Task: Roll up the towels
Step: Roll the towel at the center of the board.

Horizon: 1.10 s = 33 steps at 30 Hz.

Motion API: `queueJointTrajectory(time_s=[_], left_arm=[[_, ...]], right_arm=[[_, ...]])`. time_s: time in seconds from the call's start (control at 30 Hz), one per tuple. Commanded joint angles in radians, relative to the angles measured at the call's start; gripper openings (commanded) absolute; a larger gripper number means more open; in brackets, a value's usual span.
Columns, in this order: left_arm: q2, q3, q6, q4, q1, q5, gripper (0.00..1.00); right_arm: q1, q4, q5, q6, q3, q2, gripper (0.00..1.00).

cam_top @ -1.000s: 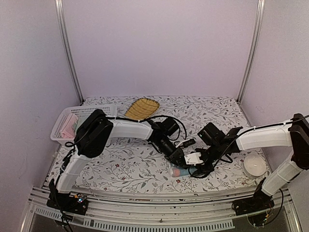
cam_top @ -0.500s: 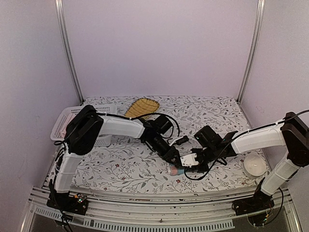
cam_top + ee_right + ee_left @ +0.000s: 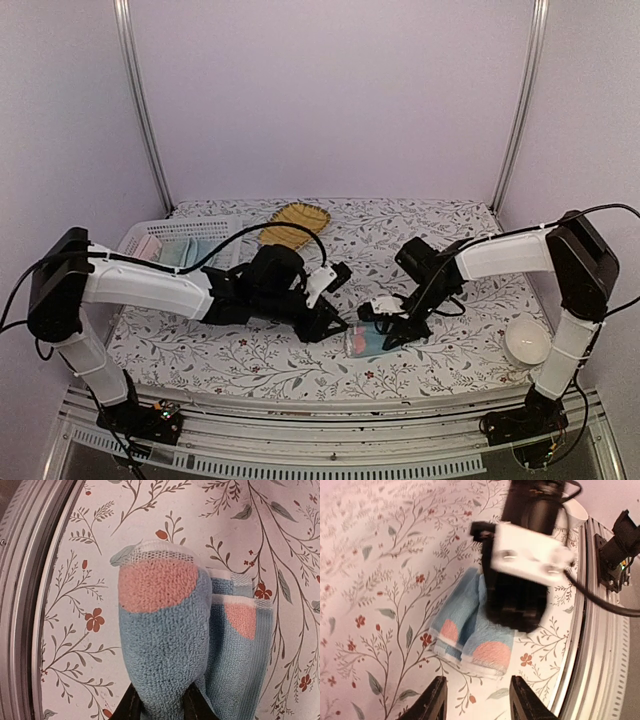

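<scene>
The small light-blue towel with orange prints [image 3: 360, 341] lies bunched in a loose roll near the table's front edge. It also shows in the left wrist view [image 3: 470, 635] and the right wrist view [image 3: 165, 645]. My right gripper [image 3: 384, 333] is shut on one end of the towel, and its fingers [image 3: 132, 705] pinch the cloth between them. My left gripper [image 3: 326, 322] is open and empty, just left of the towel, with its fingertips [image 3: 437, 700] a little short of it. A plain light-blue cloth [image 3: 185, 252] lies in the basket at the left.
A white basket [image 3: 135, 240] stands at the far left. The yellow leaf-shaped tray [image 3: 295, 222] is at the back middle. A white cup [image 3: 527, 343] sits at the front right. The metal front rail [image 3: 600, 655] runs close beside the towel.
My left arm has swung out to the left and its gripper has drawn back from the towel, now open. My right gripper has closed on the towel, which now shows more fully.
</scene>
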Motion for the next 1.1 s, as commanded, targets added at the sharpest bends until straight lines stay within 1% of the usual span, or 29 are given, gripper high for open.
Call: queueJointTrajectory(time_s=[0.0, 0.1, 0.23, 0.37, 0.47, 0.57, 0.67, 0.77, 0.83, 1.0, 1.03, 1.07], left_arm=[[-0.038, -0.05, 0.208, 0.17, -0.164, -0.348, 0.45], [-0.003, -0.037, 0.321, 0.166, -0.238, -0.418, 0.44], [0.087, 0.034, 0.448, 0.117, -0.299, -0.508, 0.44], [0.196, 0.13, 0.522, 0.077, -0.308, -0.609, 0.47], [0.297, 0.211, 0.567, 0.059, -0.304, -0.722, 0.54], [0.384, 0.285, 0.632, 0.015, -0.303, -0.773, 0.55], [0.405, 0.303, 0.672, 0.009, -0.3, -0.698, 0.56], [0.415, 0.343, 0.65, -0.069, -0.297, -0.571, 0.54], [0.436, 0.378, 0.624, -0.125, -0.292, -0.529, 0.52], [0.502, 0.442, 0.582, -0.238, -0.273, -0.508, 0.39], [0.505, 0.448, 0.57, -0.255, -0.268, -0.486, 0.37], [0.503, 0.447, 0.558, -0.264, -0.262, -0.472, 0.35]], right_arm=[[-0.065, -0.354, -0.145, 0.009, 0.105, 0.187, 0.15], [-0.103, -0.441, -0.197, 0.001, 0.181, 0.272, 0.15], [-0.141, -0.523, -0.255, -0.021, 0.266, 0.356, 0.14], [-0.155, -0.555, -0.277, -0.032, 0.296, 0.386, 0.14], [-0.155, -0.566, -0.279, -0.031, 0.312, 0.393, 0.14], [-0.157, -0.576, -0.273, -0.022, 0.331, 0.405, 0.14], [-0.157, -0.581, -0.284, -0.017, 0.347, 0.417, 0.14], [-0.158, -0.591, -0.299, -0.011, 0.359, 0.43, 0.14], [-0.158, -0.601, -0.313, -0.012, 0.365, 0.435, 0.15], [-0.161, -0.636, -0.348, -0.031, 0.376, 0.418, 0.18], [-0.162, -0.637, -0.351, -0.034, 0.374, 0.402, 0.2], [-0.164, -0.638, -0.352, -0.034, 0.368, 0.379, 0.26]])
